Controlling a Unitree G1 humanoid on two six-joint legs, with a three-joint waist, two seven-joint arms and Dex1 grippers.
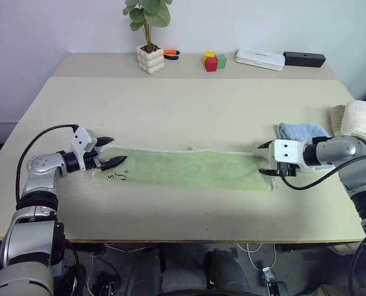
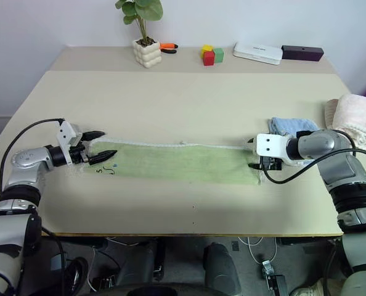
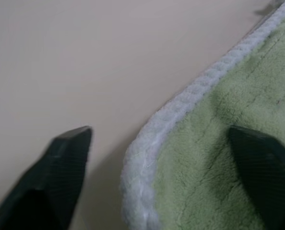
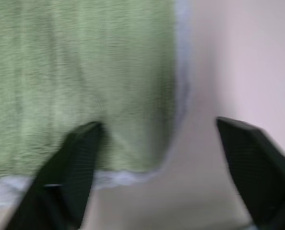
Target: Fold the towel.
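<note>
Towel lying as a long folded strip, both grippers spread at its ends

The small light green terry towel with white stitched edging (image 1: 189, 168) lies flat mid-table as a narrow band, apparently one lengthwise fold done; a crosswise fold seems left; left gripper (image 1: 109, 152) at the towel's left end, black fingers apart, pinching nothing; right gripper (image 2: 254, 153) at the towel's right end, fingers likewise spread, empty; light blue towel (image 1: 300, 131) just beyond that end; layer count under the band hard to make out; white loop unclear.

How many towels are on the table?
4: the green towel lies flat between the arms; a blue towel, a tan towel and a cream rolled towel sit at the right edge.
</note>
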